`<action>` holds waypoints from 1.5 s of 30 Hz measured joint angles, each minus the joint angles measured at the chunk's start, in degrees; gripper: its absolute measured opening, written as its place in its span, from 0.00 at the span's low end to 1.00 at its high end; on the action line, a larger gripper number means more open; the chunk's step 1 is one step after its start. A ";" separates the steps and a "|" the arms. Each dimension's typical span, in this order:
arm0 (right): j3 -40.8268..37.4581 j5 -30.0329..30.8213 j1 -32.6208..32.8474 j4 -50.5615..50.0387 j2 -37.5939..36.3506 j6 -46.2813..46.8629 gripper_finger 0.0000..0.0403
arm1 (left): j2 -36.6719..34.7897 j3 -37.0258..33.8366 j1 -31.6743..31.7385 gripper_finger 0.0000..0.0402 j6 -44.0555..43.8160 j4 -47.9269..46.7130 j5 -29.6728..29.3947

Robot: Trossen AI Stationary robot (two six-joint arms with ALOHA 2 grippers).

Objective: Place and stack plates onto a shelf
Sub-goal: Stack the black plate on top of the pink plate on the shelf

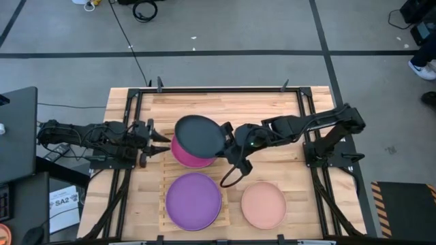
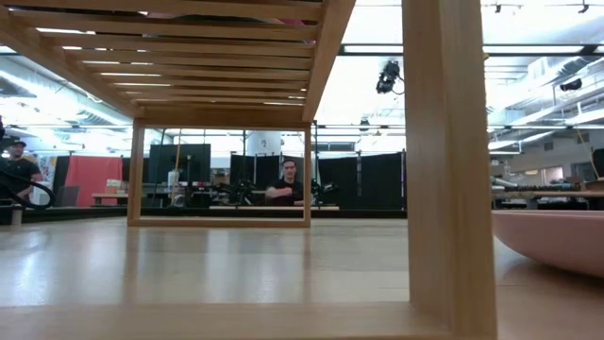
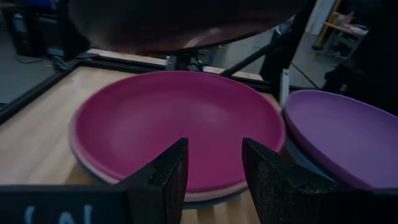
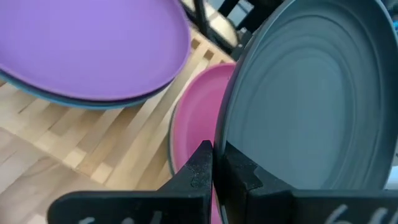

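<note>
The right gripper [image 1: 228, 141] is pinching the rim of a dark grey plate [image 1: 199, 135] between closed fingers and holding it in the air. Directly beneath that plate, a magenta plate [image 1: 187, 155] is lying on the shelf [image 1: 164, 178], a low rack of pale wooden slats. Toward the near end of the shelf from the gripper, a purple plate [image 1: 194, 200] is sitting on top of a blue one, and a salmon pink plate [image 1: 263, 204] is lying on the bare worktop [image 1: 272, 109] beside the shelf.

The left gripper [image 1: 155, 141] is waiting with its fingers parted, just beside the magenta plate on the far side from the right gripper.

Judging by this, the stacking step is under way: the next move is likely lowering the grey plate level and centred onto the magenta one, then letting go.

The worktop is made of light wooden planks inside a black metal frame. Beyond it, a person is sitting in a bright workshop with ceiling lights.
</note>
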 joint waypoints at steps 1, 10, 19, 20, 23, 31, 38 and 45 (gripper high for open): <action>0.00 -0.24 0.00 -0.27 0.16 0.00 0.05 | 0.00 0.00 0.00 0.39 -0.01 -0.07 0.68; 0.02 -0.44 -0.30 -0.38 1.04 0.12 0.05 | 0.00 1.12 -0.01 0.39 -0.76 -1.33 9.46; 0.02 -2.79 -0.37 -0.22 1.04 0.65 0.05 | -0.04 2.60 0.00 0.39 -1.97 -1.41 18.14; 0.02 -3.13 -0.37 -0.20 1.04 0.66 0.05 | -0.04 2.60 0.00 0.39 -2.39 -1.42 19.11; 0.02 -3.22 -0.41 -0.21 1.04 0.66 0.06 | -0.04 2.60 0.00 0.39 -3.69 -1.61 21.61; -2.20 -3.24 -1.67 1.51 1.02 0.66 0.06 | -0.04 2.60 0.00 0.39 -4.70 -1.60 23.56; -3.79 -3.52 -2.30 4.57 1.02 0.63 0.06 | -0.04 2.60 0.00 0.39 -4.70 -1.60 23.56; -3.76 -8.74 -2.89 6.54 1.02 0.66 0.06 | -0.04 2.60 0.00 0.39 -4.72 -1.60 23.56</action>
